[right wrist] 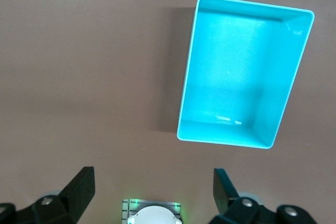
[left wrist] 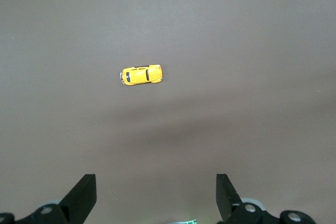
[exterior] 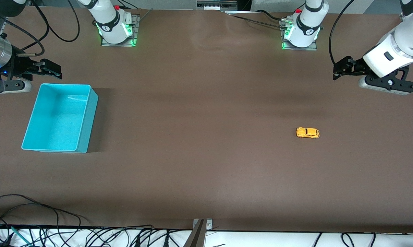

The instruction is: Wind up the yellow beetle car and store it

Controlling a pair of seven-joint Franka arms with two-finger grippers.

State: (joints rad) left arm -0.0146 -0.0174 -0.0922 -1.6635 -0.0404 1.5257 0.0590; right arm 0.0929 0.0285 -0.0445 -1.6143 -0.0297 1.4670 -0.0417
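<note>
The yellow beetle car (exterior: pixel 307 132) stands on its wheels on the brown table toward the left arm's end; it also shows in the left wrist view (left wrist: pixel 142 75). The turquoise bin (exterior: pixel 89 120) sits empty toward the right arm's end and shows in the right wrist view (right wrist: pixel 226 141). My left gripper (exterior: pixel 340 68) hangs open and empty above the table, near its end and apart from the car; its own view (left wrist: pixel 156 195) shows the jaws wide apart. My right gripper (exterior: pixel 53 69) hangs open and empty above the table by the bin's corner nearest the robot bases; its jaws are wide apart in its own view (right wrist: pixel 155 190).
The two arm bases (exterior: pixel 115 25) (exterior: pixel 300 31) with green lights stand along the table's edge farthest from the front camera. The right arm's base shows in the right wrist view (right wrist: pixel 153 213). Loose black cables (exterior: pixel 55 219) lie along the edge nearest the front camera.
</note>
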